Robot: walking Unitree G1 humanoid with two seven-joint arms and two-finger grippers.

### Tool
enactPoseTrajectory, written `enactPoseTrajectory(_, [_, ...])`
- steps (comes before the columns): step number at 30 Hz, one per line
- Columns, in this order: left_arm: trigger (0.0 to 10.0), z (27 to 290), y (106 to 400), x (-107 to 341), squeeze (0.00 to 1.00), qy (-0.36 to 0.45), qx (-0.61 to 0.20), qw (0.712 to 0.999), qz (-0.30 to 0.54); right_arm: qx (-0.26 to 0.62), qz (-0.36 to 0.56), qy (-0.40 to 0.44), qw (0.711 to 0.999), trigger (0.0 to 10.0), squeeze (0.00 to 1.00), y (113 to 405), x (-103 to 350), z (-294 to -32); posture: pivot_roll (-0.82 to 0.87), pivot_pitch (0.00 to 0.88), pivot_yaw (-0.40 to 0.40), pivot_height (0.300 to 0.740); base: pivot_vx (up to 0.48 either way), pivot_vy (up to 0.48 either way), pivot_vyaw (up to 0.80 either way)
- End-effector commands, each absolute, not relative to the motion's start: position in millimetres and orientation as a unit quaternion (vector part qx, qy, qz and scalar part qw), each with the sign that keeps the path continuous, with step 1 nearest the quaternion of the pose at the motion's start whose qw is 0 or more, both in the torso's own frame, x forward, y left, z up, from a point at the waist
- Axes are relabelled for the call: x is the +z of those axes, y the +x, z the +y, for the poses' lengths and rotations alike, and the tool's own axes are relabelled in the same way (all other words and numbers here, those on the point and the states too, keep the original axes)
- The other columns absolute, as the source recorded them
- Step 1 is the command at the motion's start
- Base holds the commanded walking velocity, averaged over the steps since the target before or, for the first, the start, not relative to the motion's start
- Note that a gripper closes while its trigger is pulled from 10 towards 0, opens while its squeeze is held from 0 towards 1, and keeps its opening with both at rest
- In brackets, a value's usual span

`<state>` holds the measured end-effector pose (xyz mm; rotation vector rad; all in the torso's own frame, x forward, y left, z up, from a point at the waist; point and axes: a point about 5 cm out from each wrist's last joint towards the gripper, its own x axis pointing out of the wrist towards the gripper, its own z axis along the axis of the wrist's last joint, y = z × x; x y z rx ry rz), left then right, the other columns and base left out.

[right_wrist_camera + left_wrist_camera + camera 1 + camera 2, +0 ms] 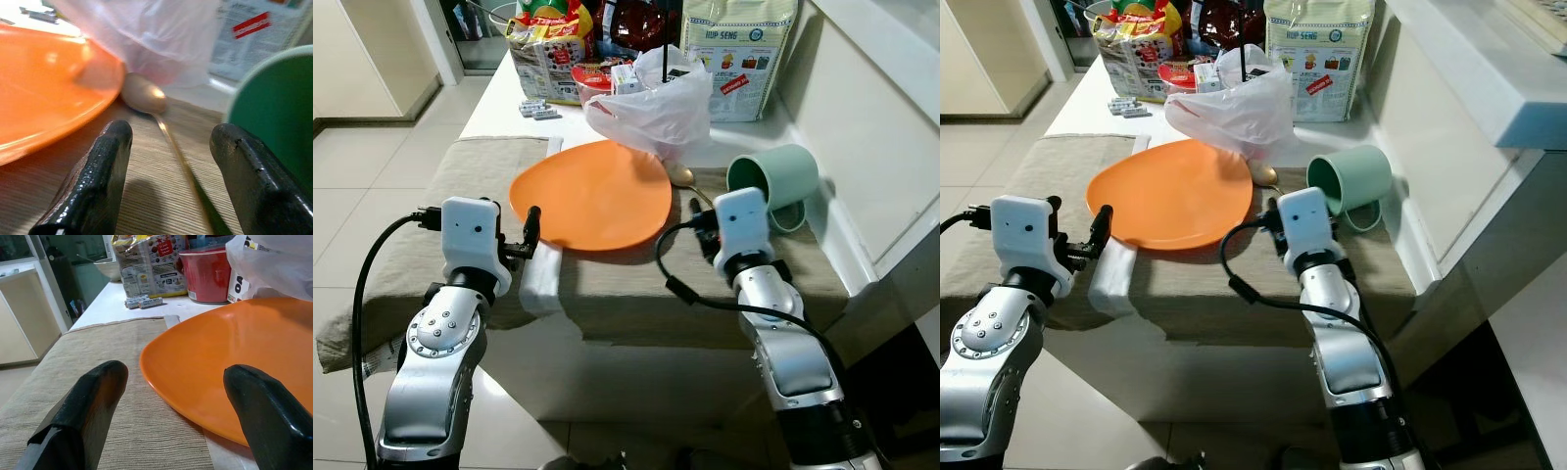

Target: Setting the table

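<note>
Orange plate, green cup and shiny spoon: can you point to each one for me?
Round orange plate [592,196], left eye view, middle of its face.
Green cup lying on its side [788,176], left eye view, outer wall.
Shiny metal spoon [143,94], right wrist view, its bowl.

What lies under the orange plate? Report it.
The round orange plastic plate rests on a beige woven table runner. A white folded napkin pokes out beneath its near edge. A gold metal spoon sits beside its rim. Whatever lies beneath its middle is covered.

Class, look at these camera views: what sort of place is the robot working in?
Probably a home kitchen or dining corner: an orange plate, a tipped green mug and a spoon on a cloth-covered table, with food packets behind.
</note>
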<state>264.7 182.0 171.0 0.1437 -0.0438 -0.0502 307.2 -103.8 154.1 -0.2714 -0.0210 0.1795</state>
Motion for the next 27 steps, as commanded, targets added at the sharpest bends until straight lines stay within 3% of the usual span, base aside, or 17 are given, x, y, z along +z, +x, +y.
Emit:
enactPoseTrajectory(1, [10.0, 182.2, 265.6, 169.4, 0.00, 0.074, -0.026, 0.997, -0.020, 0.097, 0.005, -0.137, 0.986, 10.0, 0.00, 308.3, 155.2, -102.6, -0.07, 0.060, 0.057, 0.740, 0.000, 0.000, 0.00])
enactPoseTrajectory(15, [10.0, 180.5, 265.9, 168.7, 0.00, 0.063, -0.021, 0.998, -0.019, 0.083, 0.054, -0.205, 0.974, 10.0, 0.00, 329.5, 169.1, -120.0, -0.08, 0.057, 0.045, 0.740, 0.000, 0.000, 0.00])
enactPoseTrajectory(27, [10.0, 178.7, 267.2, 171.0, 0.00, 0.062, -0.022, 0.998, -0.023, 0.099, 0.111, -0.194, 0.970, 10.0, 0.00, 365.5, 174.9, -128.1, -0.07, 0.063, 0.039, 0.740, 0.000, 0.000, 0.00])
